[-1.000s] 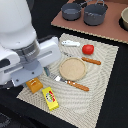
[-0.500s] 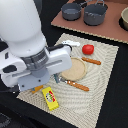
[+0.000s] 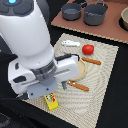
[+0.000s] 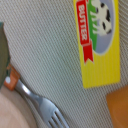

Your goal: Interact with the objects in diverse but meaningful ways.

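Observation:
The arm's white body fills the middle of the exterior view and my gripper shows at its lower end. A yellow packet (image 3: 51, 102) pokes out below the arm on the woven mat (image 3: 102, 75). In the wrist view the same yellow packet (image 4: 99, 42) lies close up, with a red "BUTTER" band and a cow mark. An orange block's corner (image 4: 119, 107) shows beside it. The red tomato-like ball (image 3: 88, 49) and the white fish-like piece (image 3: 70, 43) rest at the mat's far side. One finger appears in the wrist view.
A round tan plate (image 3: 82, 71) lies mid-mat with wooden-handled cutlery (image 3: 91, 61) beside it; a fork (image 4: 42, 104) shows in the wrist view. Two grey pots (image 3: 95, 14) stand on a brown board behind the mat.
The arm has swung toward the exterior view's right and down over the mat's near corner, now covering the orange block and part of the plate.

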